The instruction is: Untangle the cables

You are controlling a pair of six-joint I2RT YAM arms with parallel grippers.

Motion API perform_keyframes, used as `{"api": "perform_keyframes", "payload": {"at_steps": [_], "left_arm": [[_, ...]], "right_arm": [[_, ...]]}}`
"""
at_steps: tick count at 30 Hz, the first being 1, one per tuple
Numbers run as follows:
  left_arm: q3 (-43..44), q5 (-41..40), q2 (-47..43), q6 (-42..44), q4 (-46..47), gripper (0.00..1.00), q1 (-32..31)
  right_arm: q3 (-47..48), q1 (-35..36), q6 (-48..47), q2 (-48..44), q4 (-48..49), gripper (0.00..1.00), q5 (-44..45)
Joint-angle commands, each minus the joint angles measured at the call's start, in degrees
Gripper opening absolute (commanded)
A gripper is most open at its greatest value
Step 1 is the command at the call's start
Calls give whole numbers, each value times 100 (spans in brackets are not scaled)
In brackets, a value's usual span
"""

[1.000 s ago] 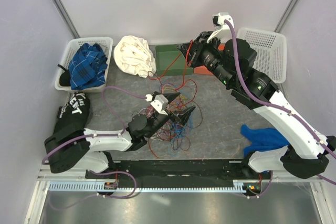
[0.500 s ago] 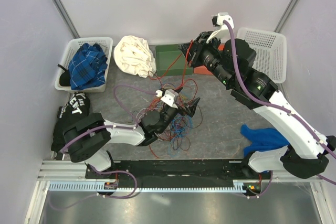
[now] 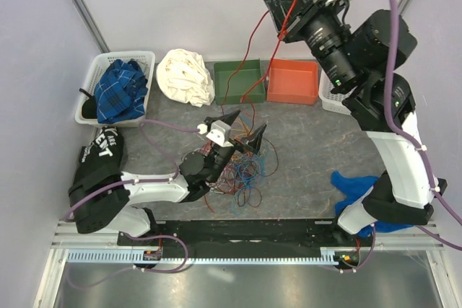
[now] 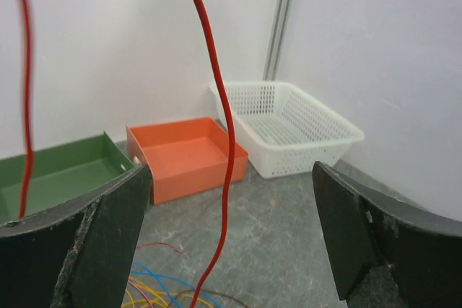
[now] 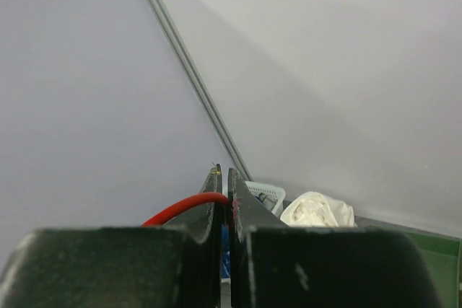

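Note:
The cables (image 3: 242, 174) lie in a tangled heap of red, blue, yellow and orange loops on the grey table. One red cable (image 3: 254, 52) rises from the heap to my right gripper (image 3: 274, 9), held high above the trays and shut on it. The right wrist view shows that red cable (image 5: 180, 207) pinched between the closed fingers of the right gripper (image 5: 223, 178). My left gripper (image 3: 245, 125) hovers open well above the heap's far side. In the left wrist view the hanging red cable (image 4: 216, 77) runs between the wide-open fingers of the left gripper (image 4: 231, 178) without touching them.
A green tray (image 3: 238, 68) and an orange tray (image 3: 292, 95) stand at the back, with a white basket (image 3: 328, 95) partly behind the right arm. At the left are a basket of plaid cloth (image 3: 123, 88), white cloth (image 3: 185, 77) and a black garment (image 3: 101, 153). Blue cloth (image 3: 361, 189) lies right.
The right arm has risen high with the red cable, drawing it up and straighter out of the heap. The left gripper shifted slightly over the heap and stays open.

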Motion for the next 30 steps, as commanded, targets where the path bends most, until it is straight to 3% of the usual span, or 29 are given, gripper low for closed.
{"api": "perform_keyframes", "payload": {"at_steps": [1,8,16,19,30], "left_arm": [[-159,-194,-658,494,1164,100,-14],[-265,-378,-1510,802,864,100,-14],[-178,-563,-1581,1838,1567,100,-14],[42,-528,-1608,2173,1252,100,91],[956,341,-730,865,267,95,1313]], "right_arm": [[339,-19,-51,75,15,0,158],[524,-19,354,57,506,0,-35],[647,-19,679,49,876,0,-141],[674,-19,732,-13,1034,0,-141],[314,-19,960,-303,1069,0,-457]]}}
